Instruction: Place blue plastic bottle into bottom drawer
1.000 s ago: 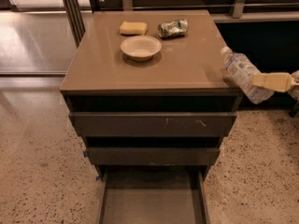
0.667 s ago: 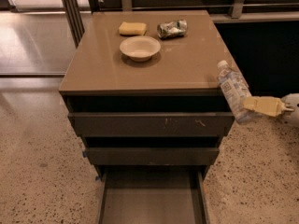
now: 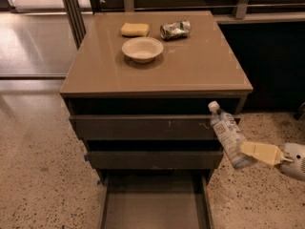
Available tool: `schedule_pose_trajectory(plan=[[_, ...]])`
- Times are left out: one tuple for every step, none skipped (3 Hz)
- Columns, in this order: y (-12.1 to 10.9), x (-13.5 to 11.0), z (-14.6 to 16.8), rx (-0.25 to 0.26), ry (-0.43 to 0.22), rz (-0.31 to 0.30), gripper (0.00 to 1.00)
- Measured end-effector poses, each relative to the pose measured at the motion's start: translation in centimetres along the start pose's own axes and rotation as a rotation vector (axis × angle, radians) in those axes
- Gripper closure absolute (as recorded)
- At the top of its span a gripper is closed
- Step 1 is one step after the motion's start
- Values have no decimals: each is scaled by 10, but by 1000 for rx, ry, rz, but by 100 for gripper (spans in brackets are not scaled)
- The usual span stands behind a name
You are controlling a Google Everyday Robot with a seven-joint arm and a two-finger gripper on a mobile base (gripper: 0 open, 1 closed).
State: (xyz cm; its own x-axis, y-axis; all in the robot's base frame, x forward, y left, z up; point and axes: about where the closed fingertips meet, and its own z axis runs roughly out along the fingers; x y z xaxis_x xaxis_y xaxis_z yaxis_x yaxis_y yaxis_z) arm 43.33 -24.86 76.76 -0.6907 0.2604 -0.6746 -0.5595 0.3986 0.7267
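Observation:
The blue plastic bottle (image 3: 227,134) is clear with a pale blue-white label and a white cap. It hangs tilted, cap up and to the left, in front of the cabinet's right edge at the height of the upper drawers. My gripper (image 3: 249,151) comes in from the lower right and is shut on the bottle's lower end with its pale yellow fingers (image 3: 261,152). The bottom drawer (image 3: 155,206) is pulled open below and left of the bottle, showing a flat grey floor.
On the cabinet top (image 3: 200,66) stand a white bowl (image 3: 142,48), a yellow sponge (image 3: 134,29) and a crushed silvery-green can (image 3: 175,29). Two shut drawers (image 3: 147,128) sit above the open one. Speckled floor lies on both sides.
My gripper has carried the bottle down and to the left, from beside the cabinet top's right edge to the front of the upper drawers.

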Motion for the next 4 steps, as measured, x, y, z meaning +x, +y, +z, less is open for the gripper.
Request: schedule_pose_trajectory(plan=[[-8,29,-2,-14,-9,79,100],[-34,49,3,-22,30,171,100],[-38,51,6,-24,38,186,100],[-58,70,18,-58,46,240,100]])
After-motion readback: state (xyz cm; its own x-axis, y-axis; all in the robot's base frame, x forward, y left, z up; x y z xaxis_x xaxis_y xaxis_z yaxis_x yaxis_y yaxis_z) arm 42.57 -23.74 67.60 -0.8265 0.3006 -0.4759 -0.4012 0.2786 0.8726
